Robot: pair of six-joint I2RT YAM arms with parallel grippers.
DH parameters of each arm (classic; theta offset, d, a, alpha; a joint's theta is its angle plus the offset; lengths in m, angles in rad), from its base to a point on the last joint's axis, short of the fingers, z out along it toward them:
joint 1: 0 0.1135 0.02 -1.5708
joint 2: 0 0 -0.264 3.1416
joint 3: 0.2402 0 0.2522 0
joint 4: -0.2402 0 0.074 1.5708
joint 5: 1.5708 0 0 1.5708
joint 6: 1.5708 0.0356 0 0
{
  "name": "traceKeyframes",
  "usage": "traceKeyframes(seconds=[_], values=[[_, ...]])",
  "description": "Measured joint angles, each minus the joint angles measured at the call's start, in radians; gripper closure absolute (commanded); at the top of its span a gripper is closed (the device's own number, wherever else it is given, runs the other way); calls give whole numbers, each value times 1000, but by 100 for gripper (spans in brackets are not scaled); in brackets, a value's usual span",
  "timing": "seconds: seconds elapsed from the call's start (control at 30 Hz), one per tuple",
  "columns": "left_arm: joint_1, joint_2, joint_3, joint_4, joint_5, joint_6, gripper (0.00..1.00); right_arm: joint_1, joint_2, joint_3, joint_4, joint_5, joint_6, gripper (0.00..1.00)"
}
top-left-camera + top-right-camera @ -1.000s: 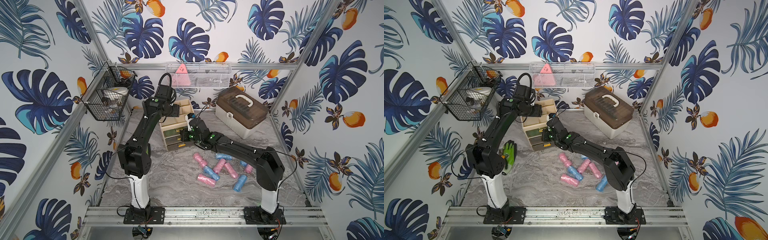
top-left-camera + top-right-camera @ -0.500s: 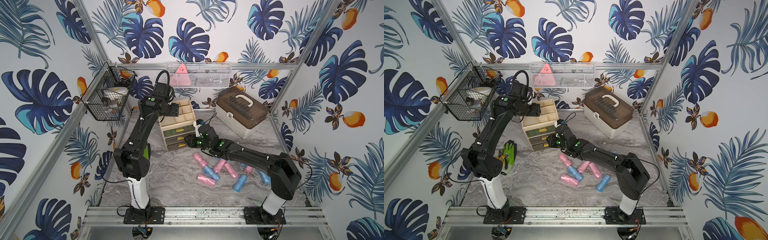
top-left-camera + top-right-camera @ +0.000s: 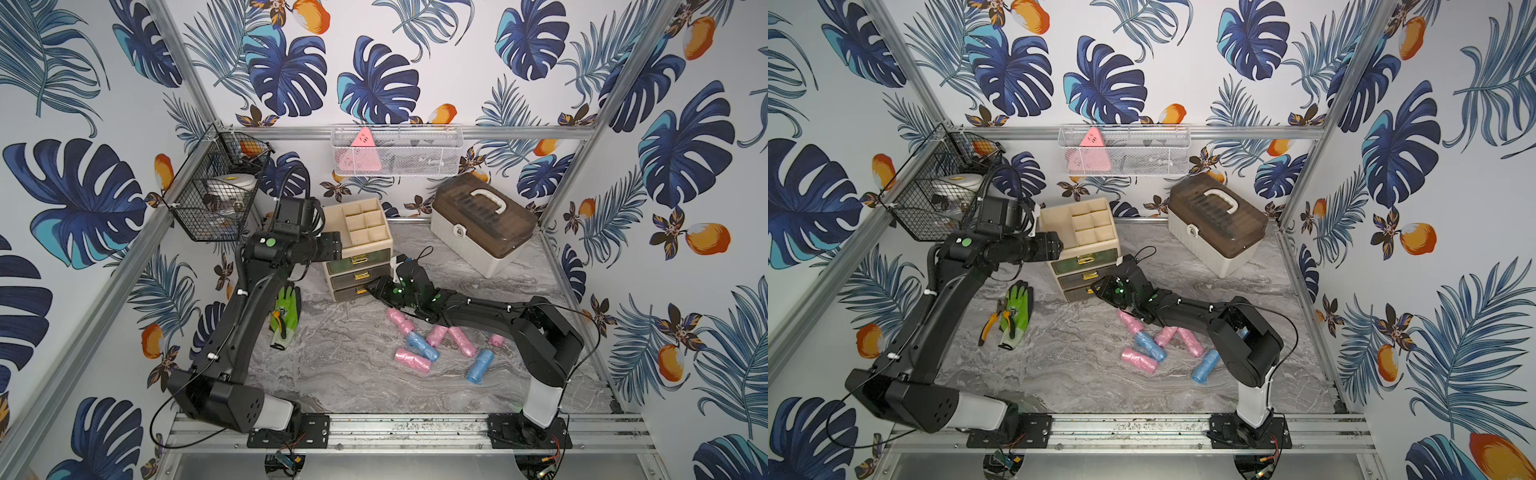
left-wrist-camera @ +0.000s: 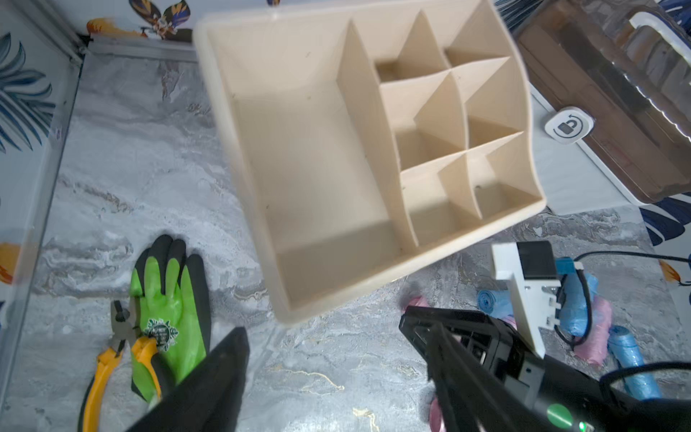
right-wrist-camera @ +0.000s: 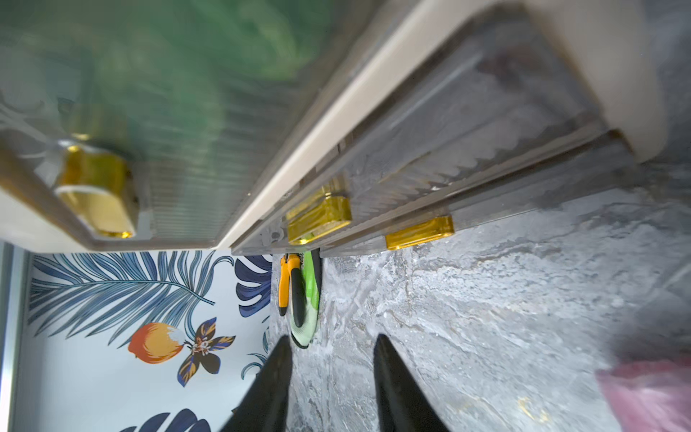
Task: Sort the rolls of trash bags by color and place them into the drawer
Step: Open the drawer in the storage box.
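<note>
Several pink and blue rolls of trash bags lie loose on the marble table, among them a pink roll (image 3: 412,360) and a blue roll (image 3: 480,365), seen in both top views (image 3: 1150,345). The beige organizer (image 3: 365,224) has three drawers with gold handles (image 5: 318,217). Green shows behind the top drawer's ribbed front (image 3: 359,259). My right gripper (image 5: 331,338) is open and empty, low over the table just in front of the bottom drawer (image 3: 1096,286). The left gripper (image 4: 336,329) hangs open and empty beside the organizer's left front corner (image 3: 334,249).
A green work glove (image 3: 286,309) with orange pliers (image 3: 990,324) lies left of the organizer. A brown-lidded toolbox (image 3: 482,226) stands at the back right. A black wire basket (image 3: 212,203) and a white mesh basket (image 3: 397,151) hang on the walls.
The right gripper has opened and drawn back and down from the drawer fronts. The left gripper has opened wider and shifted slightly forward off the organizer's top.
</note>
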Motion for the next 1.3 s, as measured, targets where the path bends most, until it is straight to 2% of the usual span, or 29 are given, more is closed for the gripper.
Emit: traceKeyframes(seconds=[0.13,0.3,0.57,0.97,1.3], values=[[27,-120,-134,21,27,-29,19,-5,38,-6,70,-6,66,63],[51,-212,-236,47,71,-58,18,-8,64,-19,159,-6,117,64],[70,-282,-344,69,122,-82,18,-26,108,-25,279,11,190,65],[81,-305,-395,76,148,-82,18,-43,156,-2,354,23,241,66],[85,-311,-403,76,155,-82,18,-63,214,60,381,15,249,75]])
